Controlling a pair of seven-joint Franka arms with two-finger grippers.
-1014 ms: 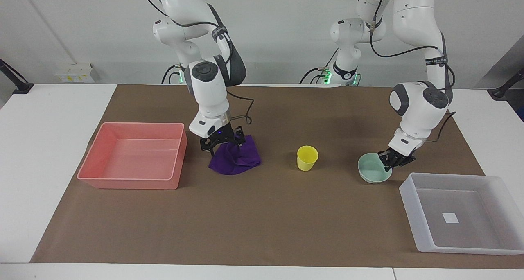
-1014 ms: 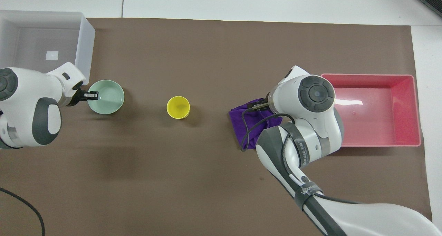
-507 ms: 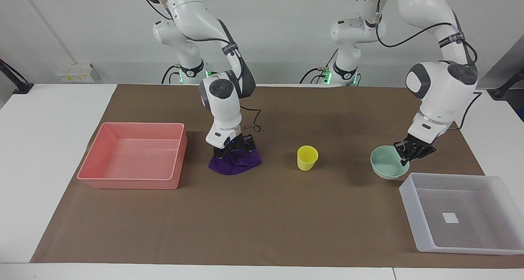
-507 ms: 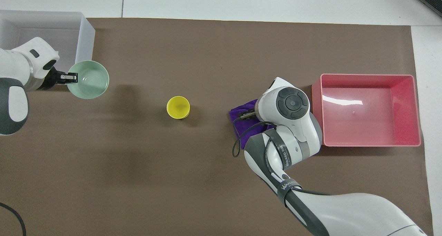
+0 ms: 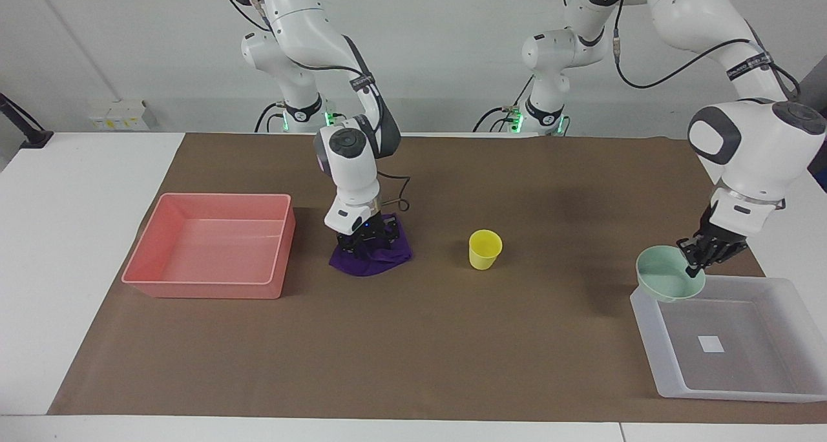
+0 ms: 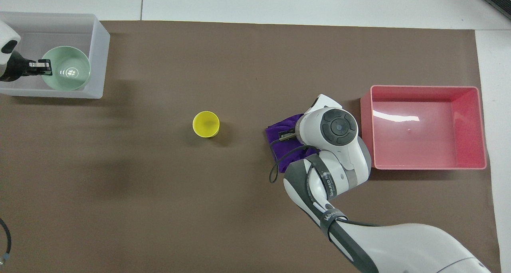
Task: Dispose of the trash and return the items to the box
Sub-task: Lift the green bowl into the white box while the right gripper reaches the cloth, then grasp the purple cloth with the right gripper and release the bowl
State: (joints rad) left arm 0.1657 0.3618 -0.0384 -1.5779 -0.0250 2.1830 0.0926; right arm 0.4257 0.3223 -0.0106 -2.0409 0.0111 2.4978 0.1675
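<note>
- The left gripper pinches the rim of a shallow round mint-green bowl, holding it in the air over the corner of the large translucent greyish-white plastic tray with low walls that lies farthest from the robots, at the left arm's end of the table.
- To finish this step well, the bowl should probably be lowered until it rests on the tray floor, clear of the wall, before the fingers let go.
- The right gripper is down on a soft deep-purple fabric cloth, which lies on the brown mat beside the pink rectangular plastic tray. I cannot tell whether its fingers are spread or pinching the fabric.
- A firm pinch of a good fold would likely help, since loose cloth can slip or drape over the tray wall.
- A small yellow plastic cup stands upright on the mat between the cloth and the bowl, untouched.
- A second ago the bowl sat on the mat beside the translucent tray; it has since been lifted and carried over the tray.
- The right gripper has meanwhile sunk lower onto the cloth, bunching it slightly.
</note>
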